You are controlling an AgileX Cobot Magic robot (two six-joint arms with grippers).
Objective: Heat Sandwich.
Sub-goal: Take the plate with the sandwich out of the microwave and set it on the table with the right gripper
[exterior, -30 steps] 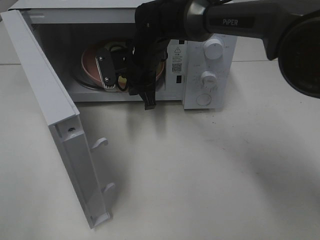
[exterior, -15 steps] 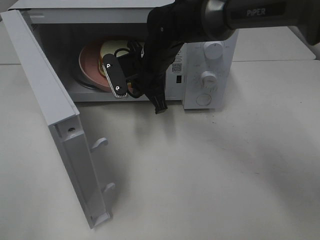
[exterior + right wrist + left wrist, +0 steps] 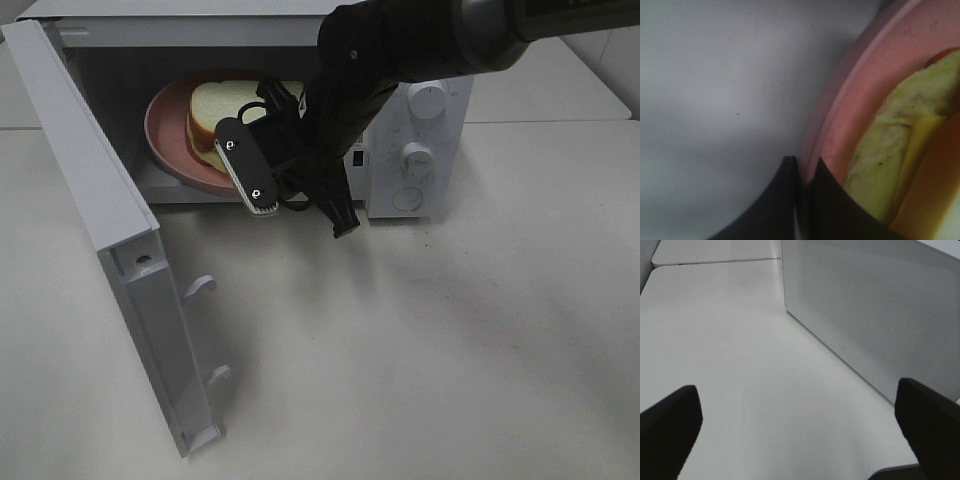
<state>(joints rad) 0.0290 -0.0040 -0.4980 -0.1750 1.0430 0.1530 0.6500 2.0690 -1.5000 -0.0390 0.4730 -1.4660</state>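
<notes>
Exterior high, plate [image 3: 165, 160] tilted outward, sandwich [image 3: 215, 105] exposed

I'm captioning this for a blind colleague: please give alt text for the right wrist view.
The right gripper, its dark fingers closed on the rim of a pink plate, fills the foreground. The sandwich lies on the plate, showing pale bread and a yellow-green filling. A plain grey-white surface lies beyond the plate.

Your exterior high camera looks steeply down at the open microwave [image 3: 400, 130] in the upper frame. Your left wrist camera faces its perforated side across the counter [image 3: 730, 365]. Your right wrist camera sits very close on the pink plate [image 3: 865, 100], shared with the overhead view.
</notes>
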